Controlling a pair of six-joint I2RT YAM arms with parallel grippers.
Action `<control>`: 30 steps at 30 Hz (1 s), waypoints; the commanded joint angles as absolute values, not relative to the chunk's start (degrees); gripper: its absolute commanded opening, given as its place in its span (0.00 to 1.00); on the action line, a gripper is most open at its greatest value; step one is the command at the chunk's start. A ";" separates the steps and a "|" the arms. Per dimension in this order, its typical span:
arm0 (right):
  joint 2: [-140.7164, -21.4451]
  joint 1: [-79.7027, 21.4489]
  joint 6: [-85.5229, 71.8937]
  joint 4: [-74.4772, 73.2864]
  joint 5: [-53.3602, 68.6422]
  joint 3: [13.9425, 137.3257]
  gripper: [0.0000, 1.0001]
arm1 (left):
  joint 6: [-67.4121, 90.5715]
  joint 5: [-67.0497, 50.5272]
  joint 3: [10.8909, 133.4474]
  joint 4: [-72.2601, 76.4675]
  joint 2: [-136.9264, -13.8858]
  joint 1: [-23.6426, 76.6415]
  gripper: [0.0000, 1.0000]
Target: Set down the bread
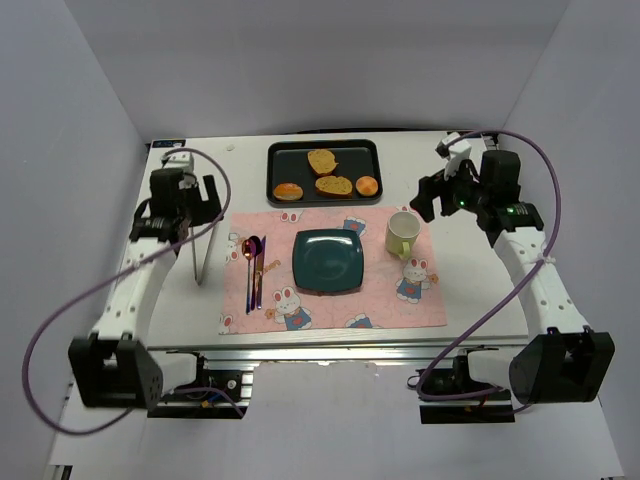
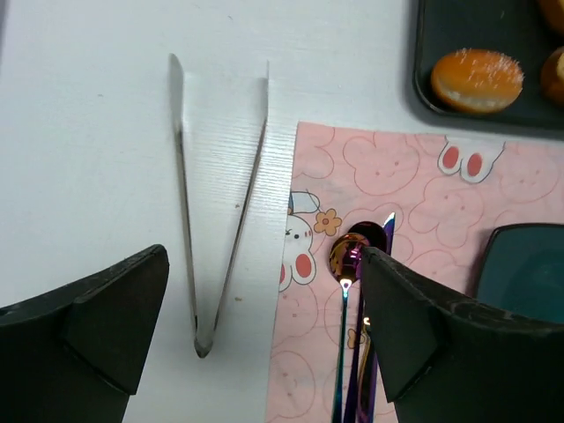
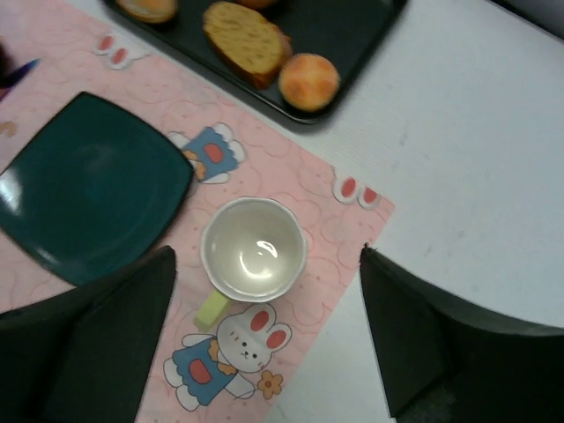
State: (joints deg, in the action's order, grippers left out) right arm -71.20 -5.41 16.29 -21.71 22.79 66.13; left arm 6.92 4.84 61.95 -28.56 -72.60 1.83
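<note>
Currently the two golden toasted bread slices (image 1: pixel 333 185) lie on the black rectangular tray (image 1: pixel 277 180), beyond the dark green square plate (image 1: pixel 328 262). Left end effector (image 2: pixel 264 264) and right end effector (image 3: pixel 266 264) are spread and empty. In my judgement the left should straddle both arms of the steel V-shaped tongs (image 2: pixel 186 220) squarely before closing.

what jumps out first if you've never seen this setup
The pink bunny-print placemat in the middle draws the eye, with a dark green square plate bare at its centre. Behind it, a black tray at the far edge holds two golden toasted bread slices and two round orange-brown buns. A pair of metal tongs lies left of the mat.
</note>
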 commanded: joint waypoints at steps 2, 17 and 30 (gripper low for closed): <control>-68.12 -0.62 28.26 -22.23 50.18 63.91 0.62 | 11.87 9.85 51.52 -25.65 -65.40 0.10 0.95; -74.54 -0.62 39.29 -32.61 63.81 65.40 0.89 | 0.71 6.33 57.65 -33.66 -84.88 -3.52 0.84; -73.92 -0.70 39.20 -30.76 62.31 63.72 0.89 | -6.42 -1.22 58.80 -24.71 -99.75 -5.88 0.71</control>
